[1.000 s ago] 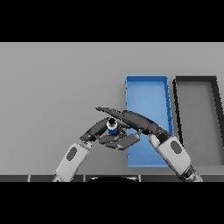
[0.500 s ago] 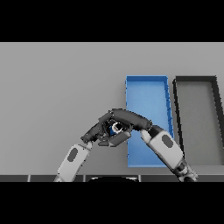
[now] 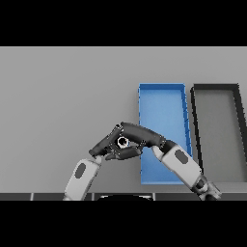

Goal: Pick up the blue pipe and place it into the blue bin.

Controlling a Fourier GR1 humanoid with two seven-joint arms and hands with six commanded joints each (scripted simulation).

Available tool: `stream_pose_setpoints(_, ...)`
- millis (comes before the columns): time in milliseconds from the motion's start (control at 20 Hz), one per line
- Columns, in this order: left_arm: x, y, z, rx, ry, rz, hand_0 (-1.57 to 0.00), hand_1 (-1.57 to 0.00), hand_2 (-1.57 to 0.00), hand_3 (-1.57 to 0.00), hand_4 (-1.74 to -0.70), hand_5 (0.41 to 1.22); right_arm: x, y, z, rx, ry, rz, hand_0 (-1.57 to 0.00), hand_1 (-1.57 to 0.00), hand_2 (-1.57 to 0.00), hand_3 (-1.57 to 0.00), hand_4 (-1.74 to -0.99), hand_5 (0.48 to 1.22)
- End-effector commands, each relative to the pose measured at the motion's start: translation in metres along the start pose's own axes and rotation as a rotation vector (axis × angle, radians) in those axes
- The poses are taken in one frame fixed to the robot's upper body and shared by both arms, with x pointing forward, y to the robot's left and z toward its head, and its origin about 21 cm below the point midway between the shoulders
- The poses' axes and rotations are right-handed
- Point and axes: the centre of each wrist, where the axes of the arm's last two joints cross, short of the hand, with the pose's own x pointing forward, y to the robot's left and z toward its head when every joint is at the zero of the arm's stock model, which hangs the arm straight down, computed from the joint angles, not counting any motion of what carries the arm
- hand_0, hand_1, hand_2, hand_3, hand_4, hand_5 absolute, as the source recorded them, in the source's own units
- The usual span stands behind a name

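Observation:
The blue pipe [image 3: 122,142] shows its ring-shaped end facing up, held up between my hands above the grey table just left of the blue bin [image 3: 161,99]. My right hand [image 3: 141,135] reaches in across the blue bin's near part, and its fingers and thumb are curled round the pipe. My left hand [image 3: 102,145] comes in from the lower left. Its fingers are bent and curl round the pipe's left side. The two hands hide most of the pipe's body.
A dark grey bin [image 3: 216,88] stands right of the blue bin, close beside it. My right forearm [image 3: 181,165] crosses the blue bin's near end. Grey table [image 3: 62,96] stretches to the left and far side.
My right hand's fingers, straight over the pipe a second ago, have curled down round it. My left hand has stayed nearly still, holding the pipe's left side.

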Motion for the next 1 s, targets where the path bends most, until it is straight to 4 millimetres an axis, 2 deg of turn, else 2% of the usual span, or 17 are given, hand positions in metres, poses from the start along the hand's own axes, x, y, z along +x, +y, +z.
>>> stream_pose_setpoints(0,0.0,0.0,0.001,0.005,-0.006,-0.009,-1.57,-1.57,-1.57,-1.43,-1.73,1.221,-0.002,0.006,0.001,-0.016,-0.003,-0.009,-1.53,-1.53,-1.53,-1.5,-1.721,1.16)
stream_pose_setpoints(150,-0.001,0.003,0.001,0.036,-0.027,-0.06,-1.57,-1.57,-1.57,-1.45,-1.72,1.221,-0.002,0.006,0.002,-0.041,-0.006,0.017,-1.55,-1.55,-1.55,-1.54,-1.731,1.19)
stream_pose_setpoints(200,0.001,0.002,0.001,0.038,-0.024,-0.088,-1.46,-1.34,-1.29,-1.17,-1.6,1.221,-0.002,0.006,0.004,-0.051,-0.022,0.024,-1.56,-1.56,-1.56,-1.54,-1.733,1.196)
stream_pose_setpoints(250,0.001,0.003,0.003,0.013,-0.022,-0.095,-1.17,-1.07,-1.03,-0.93,-1.47,1.221,0.001,0.009,0.004,-0.053,-0.019,0.029,-1.56,-1.56,-1.56,-1.55,-1.734,1.201)
stream_pose_setpoints(300,-0.002,0.005,0.006,-0.014,-0.014,-0.094,-0.94,-0.86,-0.83,-0.75,-1.37,1.221,0.002,0.008,0.002,-0.052,0.019,0.024,-1.56,-1.56,-1.56,-1.55,-1.736,1.205)
stream_pose_setpoints(400,-0.002,0.006,0.007,-0.06,0.002,-0.117,-0.6,-0.55,-0.53,-0.48,-1.21,1.221,0.005,0.01,-0.002,-0.051,0.059,0.012,-1.56,-1.56,-1.56,-1.56,-1.738,1.211)
stream_pose_setpoints(550,0.001,0.011,0.004,-0.038,0.058,-0.143,-0.31,-0.28,-0.27,-0.24,-1.05,0.938,0.004,0.011,-0.001,-0.062,0.059,0.024,-1.57,-1.57,-1.57,-1.56,-1.739,1.216)
stream_pose_setpoints(700,0.001,0.009,0.006,-0.02,0.045,-0.098,-0.16,-0.14,-0.14,-0.12,-0.98,0.704,0.002,0.012,0.0,-0.068,0.09,0.037,-1.57,-1.57,-1.57,-1.57,-1.74,1.218)
stream_pose_setpoints(800,0.0,0.01,0.008,-0.011,0.074,-0.07,-0.1,-0.09,-0.09,-0.08,-0.97,0.603,0.002,0.011,-0.002,-0.062,0.084,0.028,-1.57,-1.57,-1.57,-1.57,-1.74,1.219)
stream_pose_setpoints(950,-0.004,0.008,0.008,0.002,0.078,-0.095,-0.05,-0.05,-0.04,-0.04,-0.95,0.513,0.003,0.01,0.0,-0.065,0.064,-0.014,-1.57,-1.57,-1.57,-1.57,-1.741,1.22)
